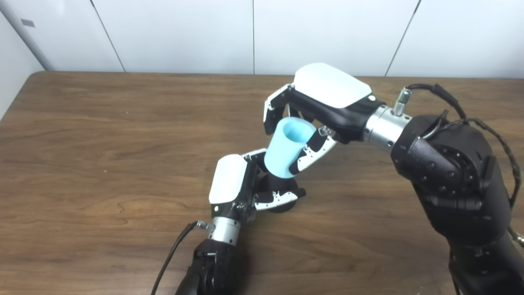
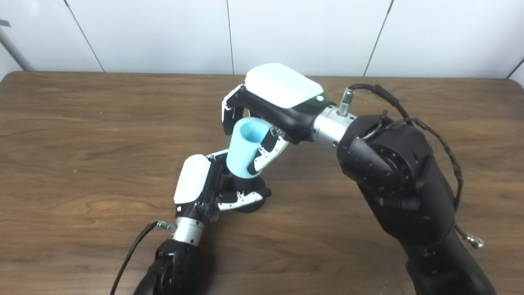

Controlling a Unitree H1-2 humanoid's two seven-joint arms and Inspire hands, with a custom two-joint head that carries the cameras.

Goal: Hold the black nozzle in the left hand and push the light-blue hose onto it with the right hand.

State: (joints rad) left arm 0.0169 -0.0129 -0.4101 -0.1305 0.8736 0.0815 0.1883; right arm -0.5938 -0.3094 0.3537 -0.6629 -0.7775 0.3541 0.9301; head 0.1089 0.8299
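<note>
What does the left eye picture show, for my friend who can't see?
Two robot hands join parts over a brown wooden table: the right hand presses a light-blue hose down onto a black nozzle gripped by the left hand.

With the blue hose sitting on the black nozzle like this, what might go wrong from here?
1. The light-blue hose leans away from upright over the black nozzle; pushing along that tilt may jam or skew the fit.
2. The left hand grips the nozzle low near the table; a sideways push might twist it loose.
3. The right hand wraps the hose near its open top and may squeeze it out of round.
</note>
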